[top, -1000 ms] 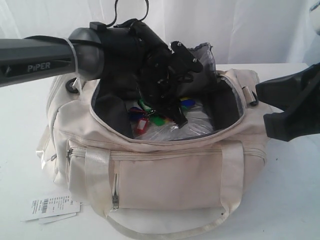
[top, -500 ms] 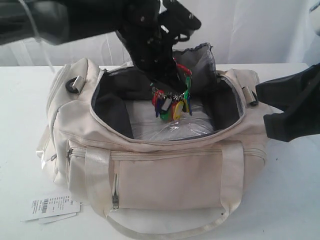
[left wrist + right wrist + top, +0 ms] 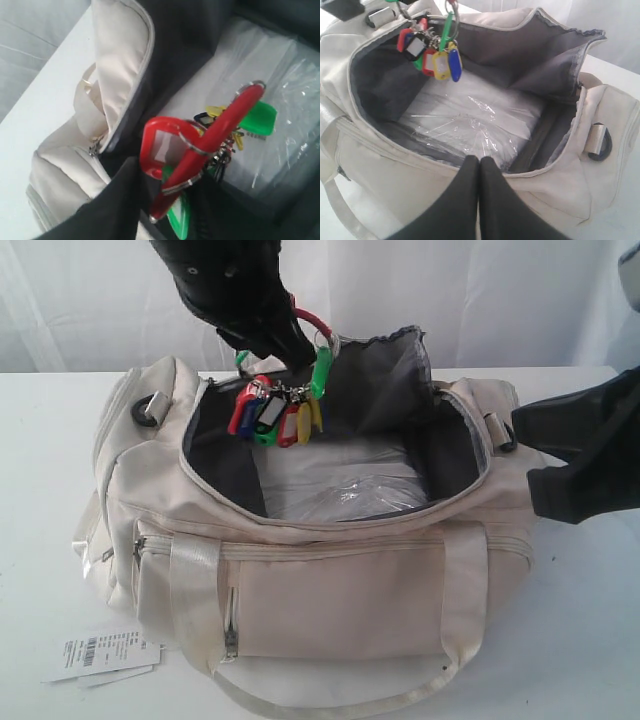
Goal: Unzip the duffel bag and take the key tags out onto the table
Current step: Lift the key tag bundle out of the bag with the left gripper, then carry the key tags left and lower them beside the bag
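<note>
The cream duffel bag (image 3: 340,590) sits unzipped on the white table (image 3: 590,640), its grey-lined mouth wide open. Above the opening at the back left, my left gripper (image 3: 285,345) is shut on the key tags (image 3: 275,410), a bunch of red, green, yellow and blue tags hanging clear of the bag. The left wrist view shows the red ring of the key tags (image 3: 200,150) pinched between the dark jaws of the left gripper (image 3: 175,200). My right gripper (image 3: 480,167) is shut and empty, hovering by the bag's right end. The right wrist view shows the key tags (image 3: 432,55) dangling over the duffel bag (image 3: 560,195).
A clear plastic-wrapped packet (image 3: 340,485) lies flat in the bottom of the bag. A white barcode paper label (image 3: 100,655) rests on the table at the bag's front left corner. Webbing handles hang over the bag's front.
The left gripper closed on the key tags inside the bag and lifted them up and to the left, out over the opening. The right arm has not moved.
</note>
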Robot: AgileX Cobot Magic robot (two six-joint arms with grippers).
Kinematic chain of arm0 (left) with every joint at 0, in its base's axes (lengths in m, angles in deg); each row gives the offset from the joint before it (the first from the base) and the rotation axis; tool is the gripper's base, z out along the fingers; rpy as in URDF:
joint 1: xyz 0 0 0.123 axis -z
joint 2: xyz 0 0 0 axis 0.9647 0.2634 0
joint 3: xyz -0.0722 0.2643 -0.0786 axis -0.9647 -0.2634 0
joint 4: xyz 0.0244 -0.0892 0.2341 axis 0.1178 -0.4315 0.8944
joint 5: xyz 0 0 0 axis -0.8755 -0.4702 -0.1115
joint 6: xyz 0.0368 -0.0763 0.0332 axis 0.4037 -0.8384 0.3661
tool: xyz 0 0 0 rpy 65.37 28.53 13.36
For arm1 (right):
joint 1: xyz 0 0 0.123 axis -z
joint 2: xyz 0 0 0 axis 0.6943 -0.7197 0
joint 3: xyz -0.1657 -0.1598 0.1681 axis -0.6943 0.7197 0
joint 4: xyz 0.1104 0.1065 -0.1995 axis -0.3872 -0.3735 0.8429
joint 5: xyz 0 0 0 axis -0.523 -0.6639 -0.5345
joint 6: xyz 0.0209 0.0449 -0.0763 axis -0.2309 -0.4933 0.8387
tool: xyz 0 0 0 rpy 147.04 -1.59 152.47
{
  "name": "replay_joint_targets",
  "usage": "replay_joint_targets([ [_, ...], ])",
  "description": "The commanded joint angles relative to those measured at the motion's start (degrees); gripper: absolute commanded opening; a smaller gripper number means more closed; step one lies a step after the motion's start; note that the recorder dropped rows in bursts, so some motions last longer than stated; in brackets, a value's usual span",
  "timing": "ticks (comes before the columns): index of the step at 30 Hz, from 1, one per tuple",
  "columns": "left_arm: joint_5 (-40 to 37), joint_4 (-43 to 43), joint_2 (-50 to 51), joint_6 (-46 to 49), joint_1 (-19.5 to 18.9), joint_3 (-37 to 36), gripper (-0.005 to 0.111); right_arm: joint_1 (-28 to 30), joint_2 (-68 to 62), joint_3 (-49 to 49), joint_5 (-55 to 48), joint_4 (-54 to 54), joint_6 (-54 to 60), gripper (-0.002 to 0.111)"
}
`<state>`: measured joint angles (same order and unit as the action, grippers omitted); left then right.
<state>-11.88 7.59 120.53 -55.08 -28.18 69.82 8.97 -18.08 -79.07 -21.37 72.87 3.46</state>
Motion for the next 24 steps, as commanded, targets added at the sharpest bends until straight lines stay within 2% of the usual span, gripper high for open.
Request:
replay_joint_targets([
  [1, -5.72, -4.57, -3.63, 2.84, -0.09, 0.29, 0.000, 0.04, 0.35, 0.17, 0.24, 0.31, -0.05, 0.000],
  [9, -15.54, -10.88, -9.74, 5.81, -0.09, -0.46, 0.000, 0.04, 0.14, 0.27, 0.64, 1.11, 0.07, 0.000],
  [17, -15.54, -11.70, -20.72, 4.42, -0.09, -18.50, 0.000, 0.04, 0.14, 0.27, 0.53, 1.09, 0.07, 0.000],
  [24, -15.54, -7.98, -26.04, -0.34, -0.09, -35.79, 0.000, 0.04, 0.14, 0.27, 0.43, 0.97, 0.07, 0.000],
])
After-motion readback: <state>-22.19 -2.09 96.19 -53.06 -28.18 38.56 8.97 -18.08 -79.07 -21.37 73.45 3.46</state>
